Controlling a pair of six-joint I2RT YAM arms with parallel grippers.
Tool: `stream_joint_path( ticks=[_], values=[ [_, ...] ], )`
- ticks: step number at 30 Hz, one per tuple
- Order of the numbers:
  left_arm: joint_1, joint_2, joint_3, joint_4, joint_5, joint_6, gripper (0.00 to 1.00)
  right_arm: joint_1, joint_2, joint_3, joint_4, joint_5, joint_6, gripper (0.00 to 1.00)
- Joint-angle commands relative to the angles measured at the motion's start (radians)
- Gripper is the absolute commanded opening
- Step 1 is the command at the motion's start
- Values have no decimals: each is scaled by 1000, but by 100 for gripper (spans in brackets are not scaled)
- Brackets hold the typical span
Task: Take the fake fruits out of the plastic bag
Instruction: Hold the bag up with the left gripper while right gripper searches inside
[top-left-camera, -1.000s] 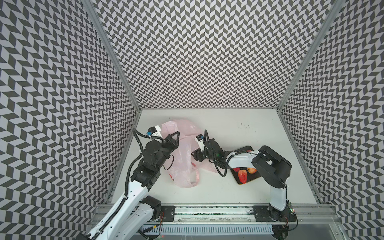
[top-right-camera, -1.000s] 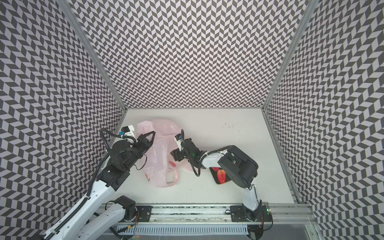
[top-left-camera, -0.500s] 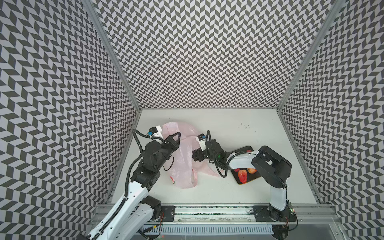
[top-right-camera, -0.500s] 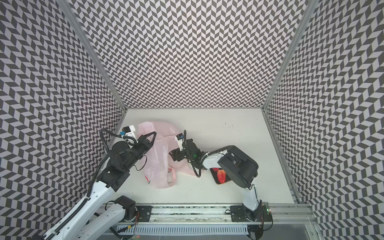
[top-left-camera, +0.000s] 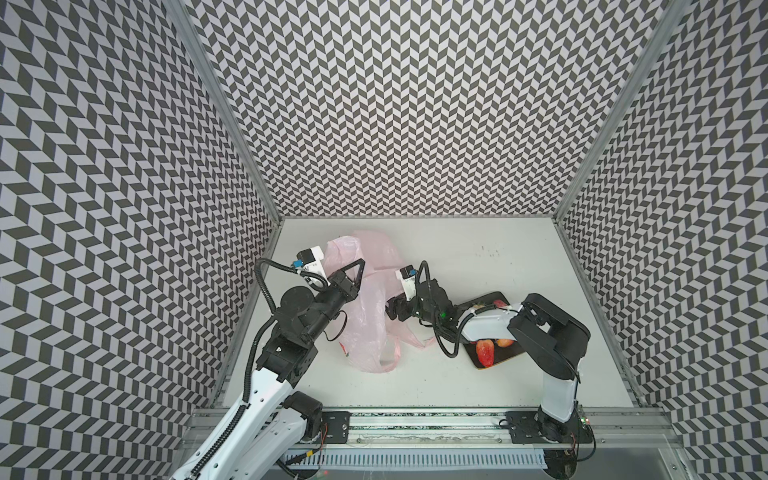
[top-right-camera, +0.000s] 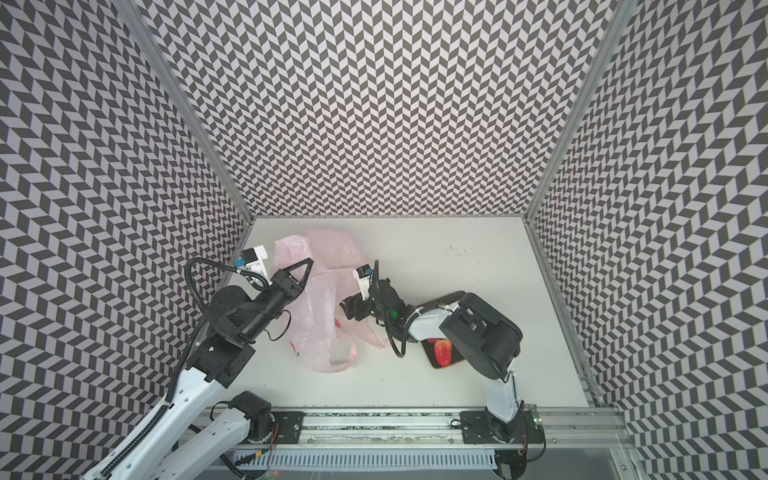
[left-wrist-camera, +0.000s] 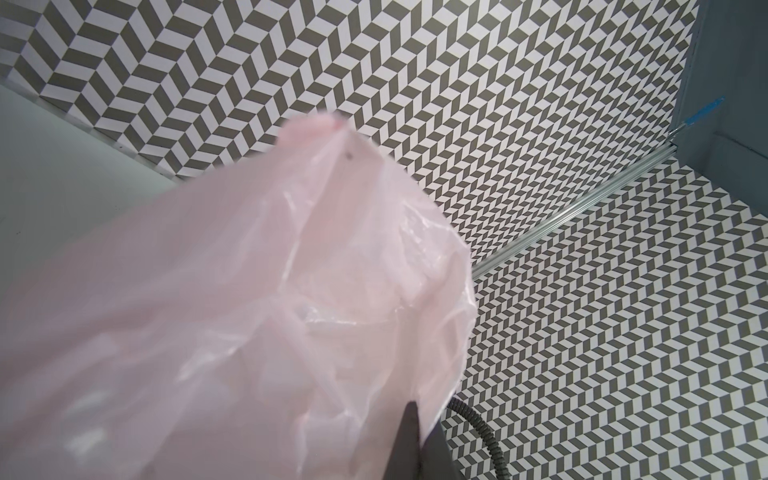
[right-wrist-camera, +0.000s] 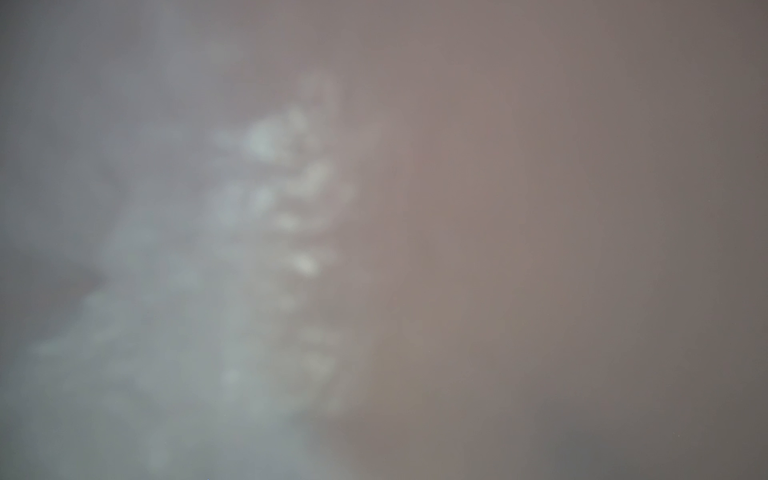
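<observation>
Light, limp, slippery translucent pink plastic bag (top-left-camera: 370, 328): left gripper (top-left-camera: 361, 262) clamps its far edge, likely the best hold; right gripper (top-left-camera: 391, 311) spread cannot be told.

The left arm (top-left-camera: 270, 395) and right arm (top-left-camera: 486, 328) have white links far behind the fingers (top-left-camera: 356, 269), black joints nearer. Just behind them sit white camera blocks (top-left-camera: 311, 258) with blue plugs. Ribbed black cable (top-left-camera: 261, 282); green light (top-left-camera: 444, 314) on right wrist.
</observation>
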Motion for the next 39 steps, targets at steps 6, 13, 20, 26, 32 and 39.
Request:
stream_joint_path(
  ticks=[6,13,20,26,32,39],
  values=[
    [-4,-19,6,60,24,-2,0,-2,-85,-31,85,49,-15,79],
    [13,-43,-42,-232,-169,-172,0,-2,-147,-93,129,120,-21,78],
    [-119,37,117,-155,-140,68,0,-1,-179,-129,176,170,-12,77],
    [-85,-18,-29,-52,-63,-55,0,-1,-214,-142,185,195,-40,77],
    [99,-20,-158,-262,31,-229,0,0,-151,-105,107,202,-44,76],
    [116,14,-166,-327,63,-232,0,1,-34,-18,18,192,-62,74]
  ],
)
